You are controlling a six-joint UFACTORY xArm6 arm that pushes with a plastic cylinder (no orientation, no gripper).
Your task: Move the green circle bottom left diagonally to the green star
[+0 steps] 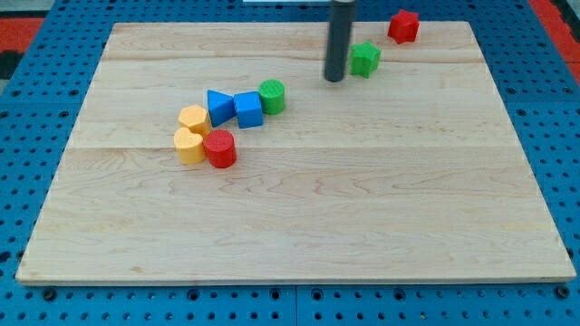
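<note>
Wooden board [299,226] fills the view, on a blue pegboard [36,81]. No hand on my rig, only a rod; my tip [335,79] grips nothing and sits just left of the green star [365,59], whether touching I cannot tell. Green circle [272,95] is lower left of it, against the blue cube [248,109]. Blue triangle [219,106], two yellow blocks [192,132] and red cylinder [219,148] cluster beside. Red star [403,26] at top right.
</note>
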